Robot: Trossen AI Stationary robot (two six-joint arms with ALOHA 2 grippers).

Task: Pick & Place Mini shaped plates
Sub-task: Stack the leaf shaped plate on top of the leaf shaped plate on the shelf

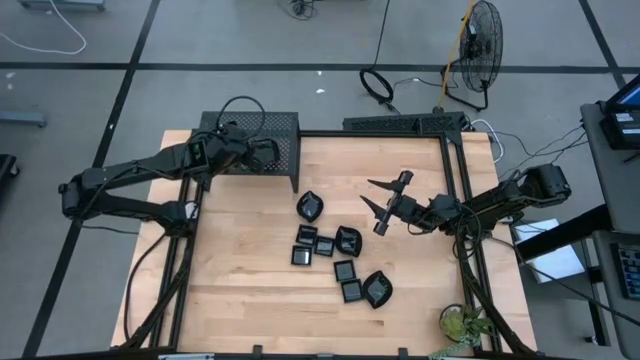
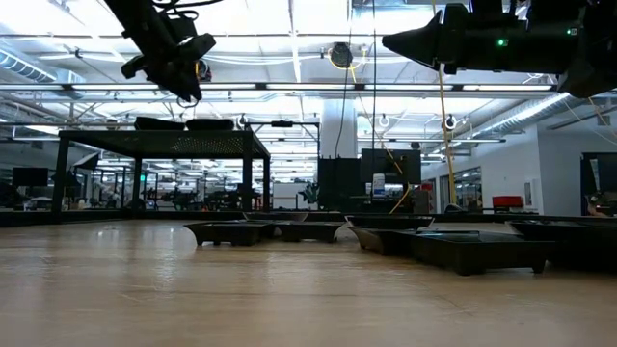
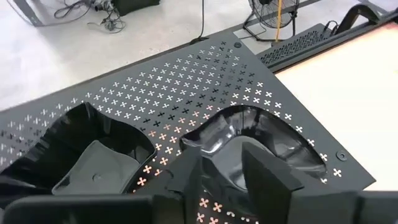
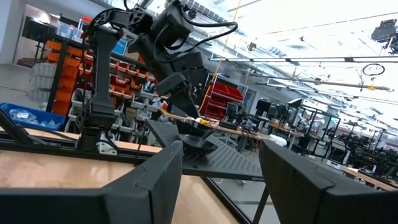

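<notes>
Dark fingers of the left gripper (image 3: 249, 186) fill the near edge of its wrist view, standing over a glossy leaf-shaped plate (image 3: 249, 134) that lies on top of the black mesh rack (image 3: 186, 81) at the table's far-left corner. The fingers sit close about the plate's near rim, and they are letting it go. A second dish, squarer in shape (image 3: 99, 171), rests on the rack just beside the first — so two plates appear to be delivered or all but delivered. The bulk of the job is judged to remain: on the wooden table (image 1: 240, 290) eight mini shaped plates lie in a loose cluster near the centre, among them a leaf-like one (image 1: 310, 206) farthest back, small square ones (image 1: 306, 234) touching or nearly touching in the middle, and another leaf-like one (image 1: 377, 289) nearest the front edge. None of these is held. The right gripper (image 1: 380, 205) hovers above the table to the right of the cluster, its fingers spread wide and empty — well placed to take a plate next, though it is not yet down on any.
</notes>
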